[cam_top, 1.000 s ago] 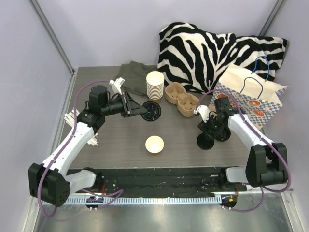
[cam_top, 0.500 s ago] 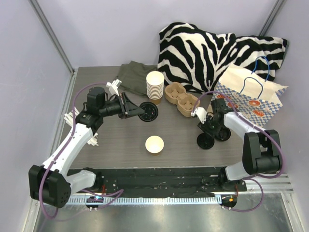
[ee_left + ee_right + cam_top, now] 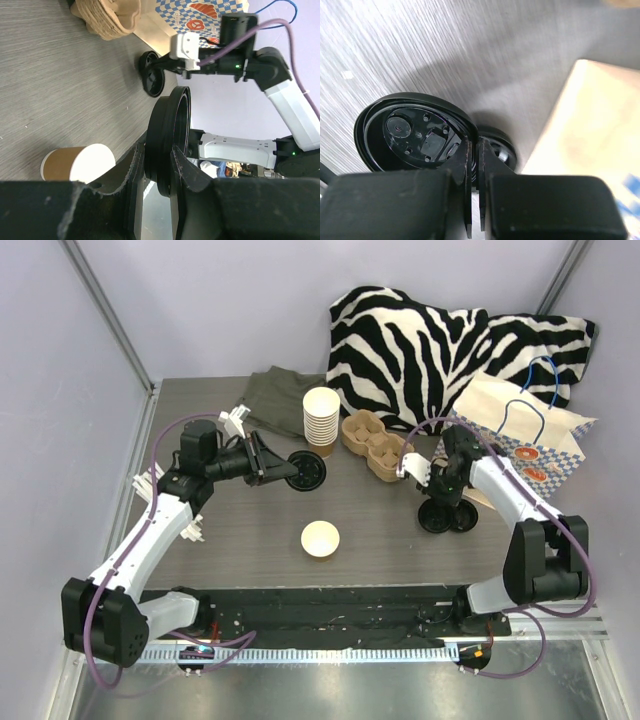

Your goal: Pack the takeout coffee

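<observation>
The cup (image 3: 321, 538) stands upright and open at the centre of the surface (image 3: 250, 530), apart from both arms. Up and left of it, the left jaws clamp a black lid (image 3: 308, 471) on edge, the arm reaching sideways. At right, the down-pointing right jaws pinch the rim of another lid (image 3: 437, 517), near the paper bag (image 3: 520, 445).

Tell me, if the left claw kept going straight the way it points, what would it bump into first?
Probably the right gripper, pinching a second lid. The left gripper, shut on a black lid, points across at it, passing beside the cup carrier; depth is unclear.
</observation>
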